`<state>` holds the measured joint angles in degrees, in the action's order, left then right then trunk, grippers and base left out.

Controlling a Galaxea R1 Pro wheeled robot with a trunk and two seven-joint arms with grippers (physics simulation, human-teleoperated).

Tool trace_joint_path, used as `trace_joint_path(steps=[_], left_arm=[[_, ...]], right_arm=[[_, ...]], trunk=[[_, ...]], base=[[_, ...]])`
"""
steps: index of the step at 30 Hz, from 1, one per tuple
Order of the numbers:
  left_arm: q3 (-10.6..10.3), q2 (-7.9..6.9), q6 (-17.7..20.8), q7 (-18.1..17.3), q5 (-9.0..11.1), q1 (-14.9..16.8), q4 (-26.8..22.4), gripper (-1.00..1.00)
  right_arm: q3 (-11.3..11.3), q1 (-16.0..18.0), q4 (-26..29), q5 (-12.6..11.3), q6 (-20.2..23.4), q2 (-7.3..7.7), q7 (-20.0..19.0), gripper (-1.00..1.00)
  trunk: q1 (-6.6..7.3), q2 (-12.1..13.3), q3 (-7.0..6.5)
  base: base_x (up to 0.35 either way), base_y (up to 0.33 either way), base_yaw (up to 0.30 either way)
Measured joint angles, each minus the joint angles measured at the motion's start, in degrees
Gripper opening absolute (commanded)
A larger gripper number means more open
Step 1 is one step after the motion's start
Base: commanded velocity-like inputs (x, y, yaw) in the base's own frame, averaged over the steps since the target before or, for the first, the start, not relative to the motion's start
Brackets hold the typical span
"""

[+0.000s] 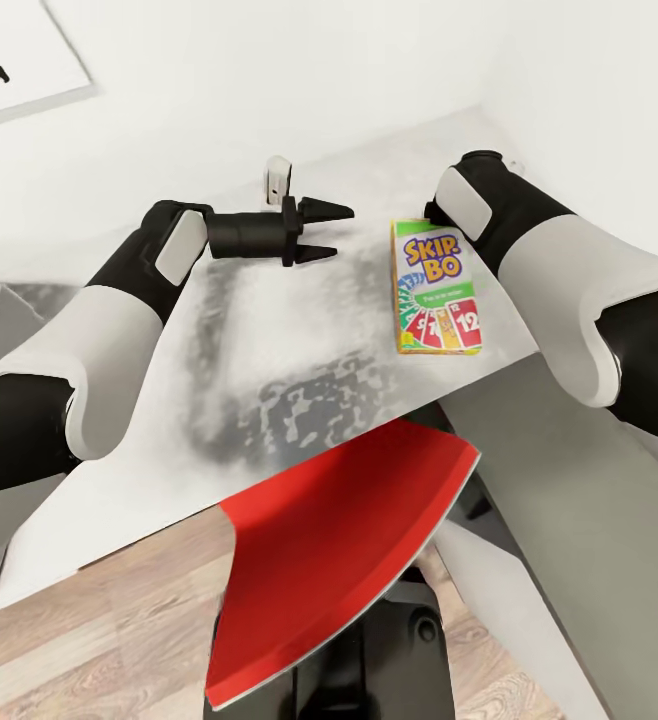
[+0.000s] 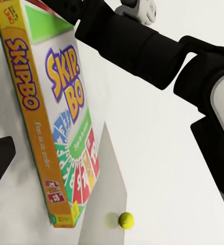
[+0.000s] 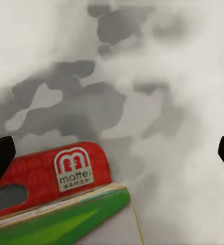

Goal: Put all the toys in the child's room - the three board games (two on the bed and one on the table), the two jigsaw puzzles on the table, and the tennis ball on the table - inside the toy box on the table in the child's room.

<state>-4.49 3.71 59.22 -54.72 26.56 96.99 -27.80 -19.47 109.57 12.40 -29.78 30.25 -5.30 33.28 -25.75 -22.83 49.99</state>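
- Mottled grey-white bed (image 1: 269, 400) surface under both arms, white wall beyond, wood floor near.
- Skip-Bo board game (image 1: 436, 287) lies flat on it, to the right, not yet picked up.
- Your left gripper (image 1: 327, 232) hovers just left of the box, fingers apart, holding nothing.
- Your right gripper (image 3: 112, 148) is over the box's far end, tips spread wide, empty.
- Tennis ball (image 2: 125, 220) sits well off in the distance in the left wrist view.
- Judging by this, packing is at an early stage: this game is still to grab and carry.
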Motion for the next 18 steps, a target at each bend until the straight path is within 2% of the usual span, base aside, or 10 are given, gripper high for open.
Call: trace_joint_path(steps=[6,18], left_arm=[[-0.04,0.01,0.0,0.0,-0.03,-0.04,0.0,1.0],[0.1,-0.15,0.17,0.0,0.0,-0.15,-0.08,1.0]], right_arm=[[0.04,0.0,-0.14,-0.01,0.0,0.01,0.01,1.0],[0.86,0.47,0.25,-0.69,0.04,0.04,-0.15,1.0]], trunk=[[0.0,0.0,0.0],[0.0,0.0,0.0]], base=[[0.0,-0.173,0.0],[0.0,-0.014,0.0]])
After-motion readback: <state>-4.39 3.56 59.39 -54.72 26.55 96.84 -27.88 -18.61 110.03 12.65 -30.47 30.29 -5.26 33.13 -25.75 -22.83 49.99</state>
